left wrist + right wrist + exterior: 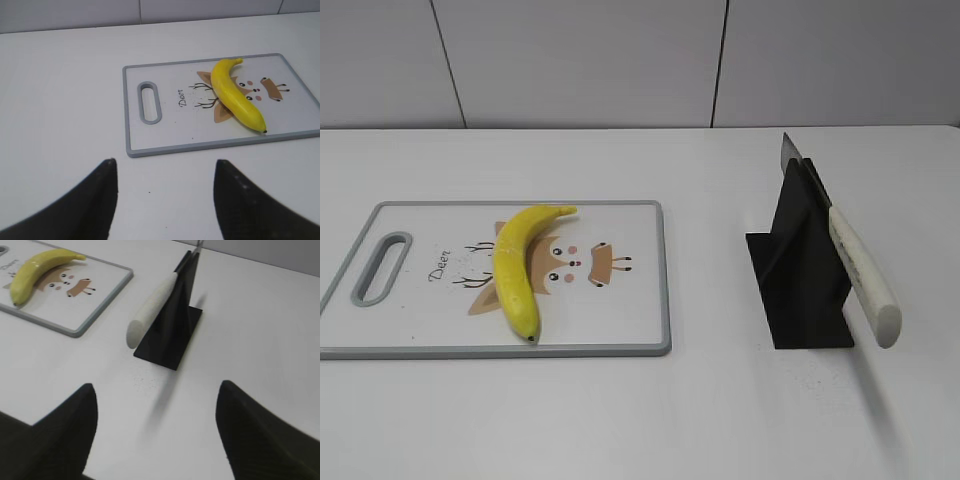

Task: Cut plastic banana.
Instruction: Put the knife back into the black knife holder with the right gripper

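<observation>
— Both grippers, left gripper [162, 200] and right gripper [155, 432], hover wide open, holding nothing. Why's the knife [860, 275] propped in that stand [800, 275]?

— Handle sticks out, graspable. Plastic banana [520, 265] waits on the cutting board [630, 330], nine o'clock from it.

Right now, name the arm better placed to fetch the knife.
Right. Its gripper, jaws open, faces the knife in the black stand; the left gripper faces the cutting board.

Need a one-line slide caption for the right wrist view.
Open right gripper hovers before the knife in its black stand; plastic banana lies uncut on the cutting board.
</observation>
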Controlling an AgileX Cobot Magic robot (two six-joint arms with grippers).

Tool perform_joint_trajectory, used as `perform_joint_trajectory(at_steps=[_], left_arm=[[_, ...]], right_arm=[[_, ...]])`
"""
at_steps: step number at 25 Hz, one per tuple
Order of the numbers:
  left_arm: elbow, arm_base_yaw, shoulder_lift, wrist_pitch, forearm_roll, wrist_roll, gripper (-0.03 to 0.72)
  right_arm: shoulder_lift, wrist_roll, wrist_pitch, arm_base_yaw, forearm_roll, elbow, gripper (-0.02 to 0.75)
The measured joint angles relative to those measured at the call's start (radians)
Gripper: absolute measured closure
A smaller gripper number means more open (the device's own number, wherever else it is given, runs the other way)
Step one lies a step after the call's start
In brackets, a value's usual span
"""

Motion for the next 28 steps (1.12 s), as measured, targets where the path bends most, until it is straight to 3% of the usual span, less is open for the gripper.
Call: perform_joint_trajectory(at_steps=[8, 14, 23, 28], left_arm=[[0.000, 0.000, 0.000, 0.000, 0.000, 0.000, 0.109], [0.000, 0.007, 0.000, 0.000, 0.000, 0.000, 0.109], [0.000, 0.144, 0.000, 0.000, 0.000, 0.000, 0.109], [0.000, 0.155, 0.000, 0.000, 0.000, 0.000, 0.109]], right_arm=[[0.000, -0.001, 0.000, -0.252, 0.003, 0.000, 0.160], [0.000, -0.001, 0.000, -0.271, 0.004, 0.000, 0.162], [0.000, -0.001, -0.001, -0.271, 0.004, 0.000, 0.162], [0.000, -0.001, -0.001, -0.271, 0.004, 0.000, 0.162]])
